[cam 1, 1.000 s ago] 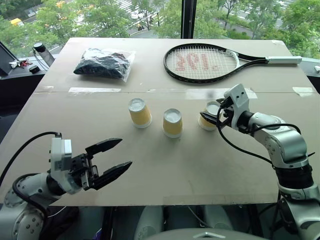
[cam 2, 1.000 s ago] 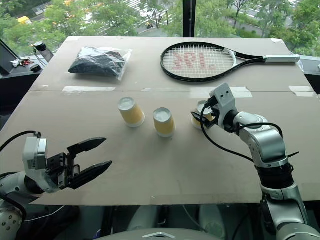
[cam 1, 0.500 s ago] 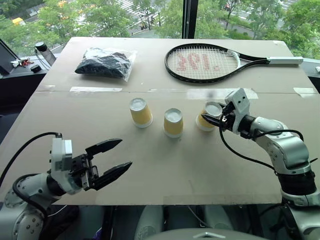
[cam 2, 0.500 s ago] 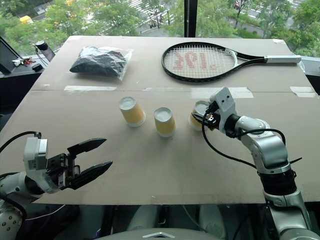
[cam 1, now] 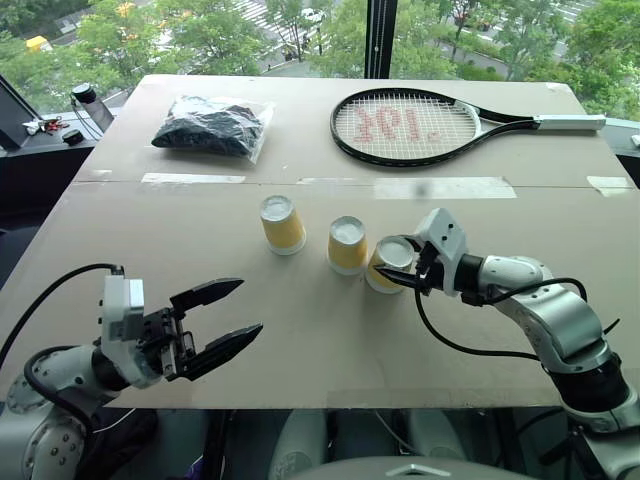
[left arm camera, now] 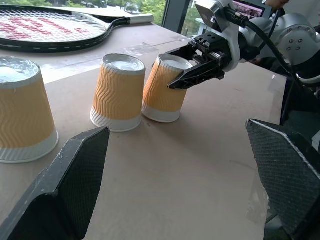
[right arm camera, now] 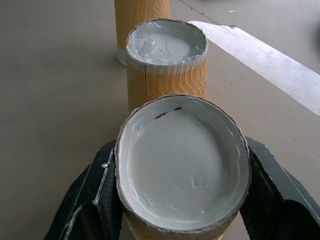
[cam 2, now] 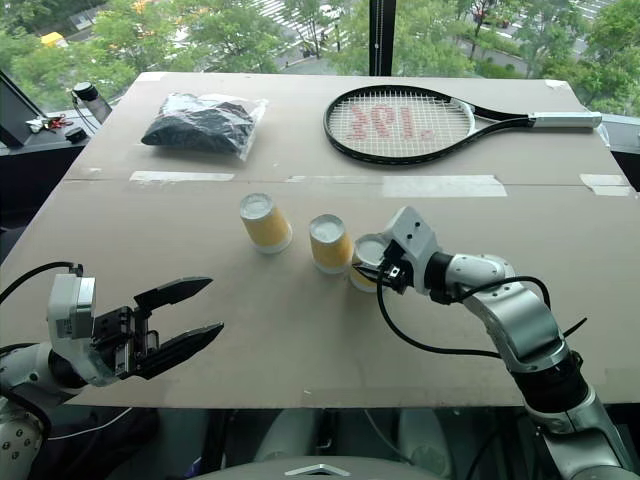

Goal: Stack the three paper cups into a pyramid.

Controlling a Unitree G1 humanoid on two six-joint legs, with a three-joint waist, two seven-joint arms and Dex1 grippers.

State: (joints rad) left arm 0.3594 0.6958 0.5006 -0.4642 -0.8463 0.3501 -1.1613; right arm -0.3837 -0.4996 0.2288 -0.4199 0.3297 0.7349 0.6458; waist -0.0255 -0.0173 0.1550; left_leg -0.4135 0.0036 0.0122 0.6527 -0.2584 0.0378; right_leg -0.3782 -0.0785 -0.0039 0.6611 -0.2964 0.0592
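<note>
Gripping the right-hand cup (cam 1: 387, 264) just under its white base, the right gripper (cam 1: 400, 276) is clamping it between both black fingers and holding it tilted, so its top leans away from the middle cup (cam 1: 347, 245). In the left wrist view the gripped cup's lower rim is sitting on the table (cam 1: 330, 330) at its near edge and is touching or nearly touching the middle cup's side; whether the far edge is lifted cannot be told. All three cups are standing upside down, white bases up. The middle cup is sitting upright on the table, with the left cup (cam 1: 281, 223) a little apart on its far side from the gripped cup, also upright.

The left gripper (cam 1: 232, 314) is hovering well short of the middle cup, toward the table's near edge, with its fingers spread wide apart and nothing between them.

Beyond the middle cup, a tennis racket (cam 1: 405, 125) and a bag of dark material (cam 1: 210, 127) are lying near the table's far edge.
</note>
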